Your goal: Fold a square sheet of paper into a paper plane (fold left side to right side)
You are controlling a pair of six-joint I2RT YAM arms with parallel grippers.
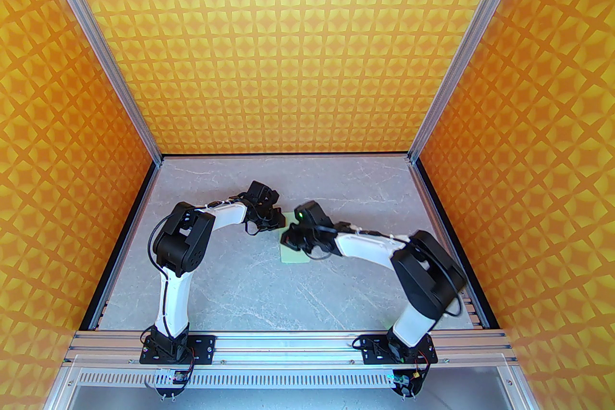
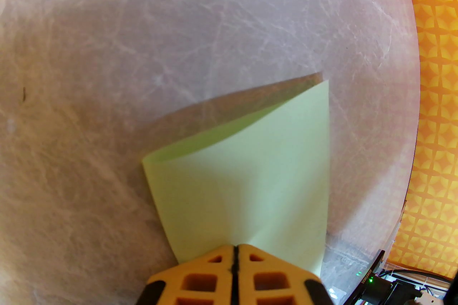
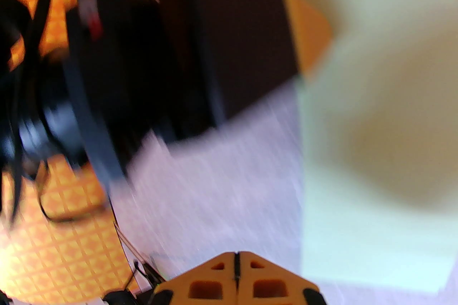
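Note:
The pale mint-green sheet of paper [image 1: 294, 257] lies mid-table between the two arms. In the left wrist view the sheet of paper [image 2: 250, 175] is bent over on itself, its upper layer raised off the table. The left gripper [image 2: 235, 250] is shut on its near edge. From above, the left gripper [image 1: 278, 221] is at the sheet's far left corner. The right gripper [image 1: 287, 239] hovers over the sheet's left edge. It is shut [image 3: 236, 255] with nothing between its fingers, and the blurred sheet [image 3: 375, 139] lies to its right. A finished paper plane is out of view.
The grey marble tabletop [image 1: 250, 288] is walled by orange patterned panels [image 1: 298, 38] on three sides, with aluminium posts at the back corners. The two wrists are close together, and the left arm's dark wrist [image 3: 150, 64] looms in the right wrist view.

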